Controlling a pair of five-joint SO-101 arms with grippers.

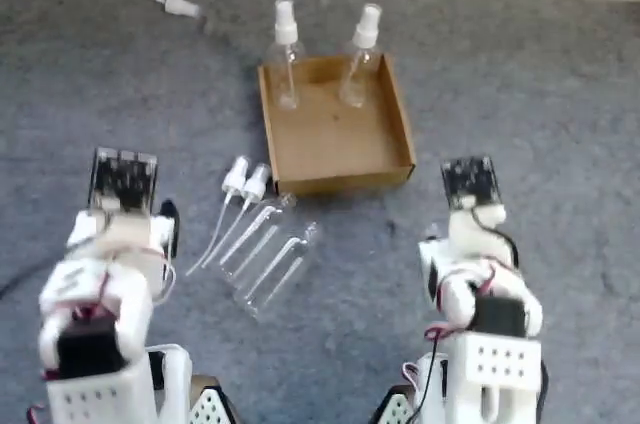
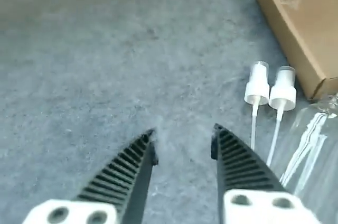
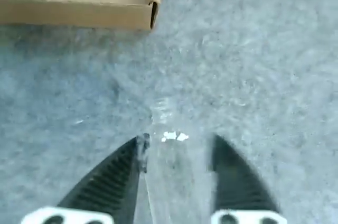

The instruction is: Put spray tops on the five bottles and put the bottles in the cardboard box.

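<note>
Left gripper point(image 2: 182, 137): fingers apart, nothing between them, hanging over bare grey carpet point(image 1: 540, 74).

Far back on my left, one loose spray top point(image 1: 182, 7) lies on the carpet, well apart from the rest.

Just right of the left gripper I see a pair of spray tops point(image 1: 246, 180) lying side by side, heads toward the box, tubes trailing back toward the arms. Beside them, two uncapped bottles point(image 1: 270, 247) lie on their sides, roughly parallel, necks pointing toward the box's near wall.

Cardboard box point(image 1: 345, 181): sits in the centre, open. Two capped bottles point(image 1: 287, 59) point(image 1: 360, 59) stand upright in it against the far wall, one toward each far corner.

Right gripper point(image 3: 179, 142): fingers closing onto the sides of a clear bottle point(image 3: 171, 174). I note its open neck, without a spray top, points toward the near right corner of the box, short of it, over carpet.
</note>
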